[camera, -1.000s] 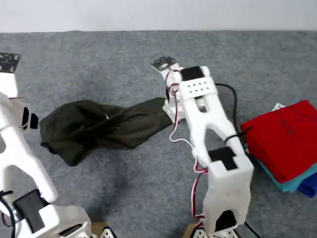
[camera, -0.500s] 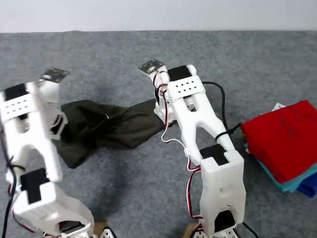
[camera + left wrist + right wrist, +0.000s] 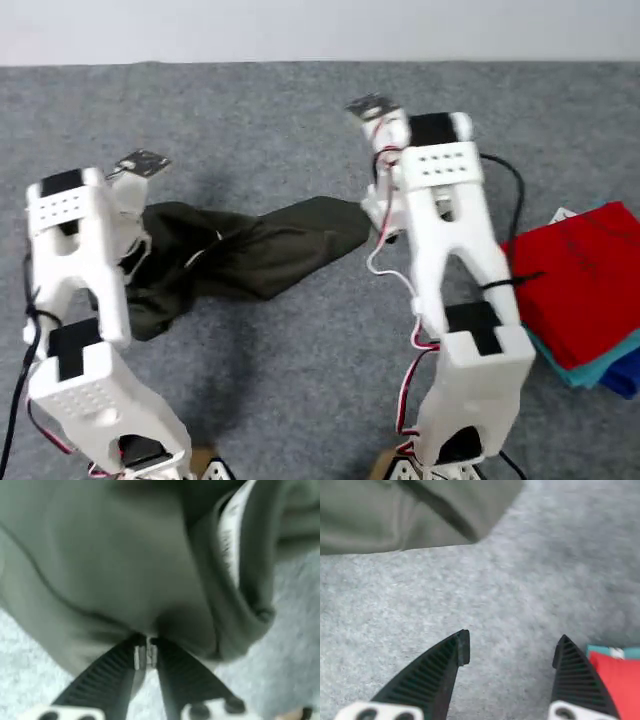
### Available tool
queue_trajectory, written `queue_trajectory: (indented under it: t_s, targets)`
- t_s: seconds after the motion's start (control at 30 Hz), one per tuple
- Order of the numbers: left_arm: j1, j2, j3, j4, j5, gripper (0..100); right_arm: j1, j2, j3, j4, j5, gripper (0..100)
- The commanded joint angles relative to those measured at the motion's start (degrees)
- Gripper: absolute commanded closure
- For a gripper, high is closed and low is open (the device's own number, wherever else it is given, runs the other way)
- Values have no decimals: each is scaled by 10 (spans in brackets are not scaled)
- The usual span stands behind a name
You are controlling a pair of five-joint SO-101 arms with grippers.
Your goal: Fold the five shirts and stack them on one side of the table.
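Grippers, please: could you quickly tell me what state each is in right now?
Left gripper: closed, pinching the dark shirt.
Right gripper: open, holding nothing, over the grey table.

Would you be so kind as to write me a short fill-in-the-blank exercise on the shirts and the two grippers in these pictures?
1. The left gripper is ____ on the dark shirt.
2. The right gripper is ____, with bare grey table between its fingers.
3. The top shirt of the folded stack is ____.

Missing words: shut; open; red.
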Motion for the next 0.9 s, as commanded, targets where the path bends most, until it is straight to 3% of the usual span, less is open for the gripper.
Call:
queue_trajectory:
  t_s: [0.0,0.23,0.47,0.67,0.87]
  targets:
    - [-65,-9,-1,31,-45,994,42,-57,-28,22,5,723]
    - [-198,-12,-74,61,-76,994,86,-80,-26,23,5,723]
    - [-220,-41,-212,101,-45,988,89,-112,-25,23,5,723]
    - [-145,-163,-192,100,-22,841,89,-131,-25,24,5,723]
    - [33,-238,-162,99,28,820,95,-149,-10,24,4,723]
